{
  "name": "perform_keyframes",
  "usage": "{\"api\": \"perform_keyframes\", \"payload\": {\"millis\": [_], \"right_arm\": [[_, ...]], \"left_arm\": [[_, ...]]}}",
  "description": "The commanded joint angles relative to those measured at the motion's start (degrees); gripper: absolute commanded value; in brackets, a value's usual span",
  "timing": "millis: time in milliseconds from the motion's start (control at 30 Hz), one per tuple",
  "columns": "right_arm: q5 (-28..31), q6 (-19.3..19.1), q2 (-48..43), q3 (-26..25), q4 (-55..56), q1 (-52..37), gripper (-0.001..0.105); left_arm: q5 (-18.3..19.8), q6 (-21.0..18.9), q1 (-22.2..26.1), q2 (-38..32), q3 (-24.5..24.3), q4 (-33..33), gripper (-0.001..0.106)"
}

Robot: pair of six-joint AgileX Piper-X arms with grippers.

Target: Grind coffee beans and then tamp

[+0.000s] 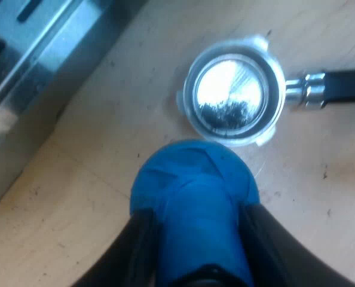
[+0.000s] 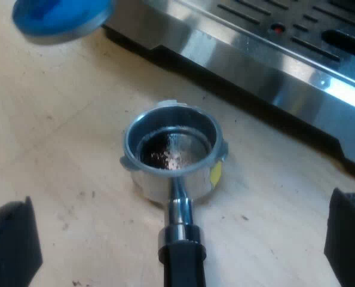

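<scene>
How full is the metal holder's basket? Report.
Nearly empty: the round metal holder shows its shiny bottom, with only scattered dark grounds.

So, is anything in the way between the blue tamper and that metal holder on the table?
Nothing visible. The blue tamper, gripped in the left jaws, is just short of the metal holder. Only bare table lies between them, and the holder's basket is open on top, with dark grounds inside.

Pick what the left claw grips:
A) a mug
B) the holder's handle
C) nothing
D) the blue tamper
D: the left claw is shut on the blue tamper, one black finger on each side of it.
</scene>
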Motion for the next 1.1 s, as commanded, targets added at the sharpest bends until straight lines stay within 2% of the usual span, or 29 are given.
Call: {"api": "perform_keyframes", "payload": {"millis": [33, 267, 467, 667, 800, 1100], "right_arm": [[-1.1, -0.6, -0.2, 0.6, -0.3, -0.3, 0.1], [-2.8, -0.6, -0.2, 2.8, -4.5, -0.3, 0.1], [-3.0, -0.6, -0.2, 2.8, -5.0, -0.3, 0.1], [-3.0, -0.6, -0.2, 2.8, -5.0, -0.3, 0.1], [-3.0, 0.4, -0.2, 2.8, -5.0, -0.3, 0.1], [-3.0, 0.4, -0.2, 2.8, -5.0, -0.3, 0.1]], "left_arm": [[0.6, -0.3, -0.3, -0.6, -1.6, 0.2, 0.0], [3.1, -0.3, -0.3, -0.6, -4.9, 0.3, 0.0], [6.6, 0.0, -1.3, -0.5, -5.4, -0.7, 0.0], [5.5, -0.4, -5.9, -0.3, -5.4, -3.8, 0.0], [2.6, -1.3, -6.1, -0.3, -5.4, -5.0, 0.0], [2.6, -1.3, -5.9, 5.5, -5.4, -4.5, 0.0]]}}
